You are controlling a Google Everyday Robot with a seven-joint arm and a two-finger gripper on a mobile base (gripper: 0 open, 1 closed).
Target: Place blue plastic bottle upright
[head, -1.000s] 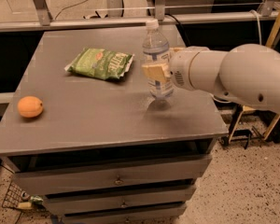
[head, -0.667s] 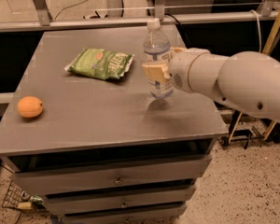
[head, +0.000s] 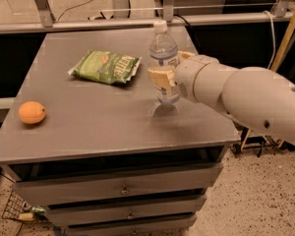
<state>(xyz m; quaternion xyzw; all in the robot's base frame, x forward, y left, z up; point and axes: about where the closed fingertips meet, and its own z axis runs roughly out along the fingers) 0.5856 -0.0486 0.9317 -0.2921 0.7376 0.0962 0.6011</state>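
Note:
The blue plastic bottle [head: 162,47] is clear with a white cap and a pale label. It stands upright on the grey table [head: 98,117], right of the middle, with its base at or just above the top. My gripper [head: 166,66] reaches in from the right and is shut on the bottle at its middle. One tan finger [head: 159,77] lies across the front of the bottle and the other [head: 186,55] shows behind it. The white arm [head: 246,95] extends off to the right.
A green snack bag [head: 106,67] lies flat to the left of the bottle. An orange [head: 31,112] sits near the table's left edge. Drawers run below the table's front edge. A metal rail and cables stand behind the table.
The bottle stays upright in the gripper at the same spot. The arm's far part has dropped slightly on the right.

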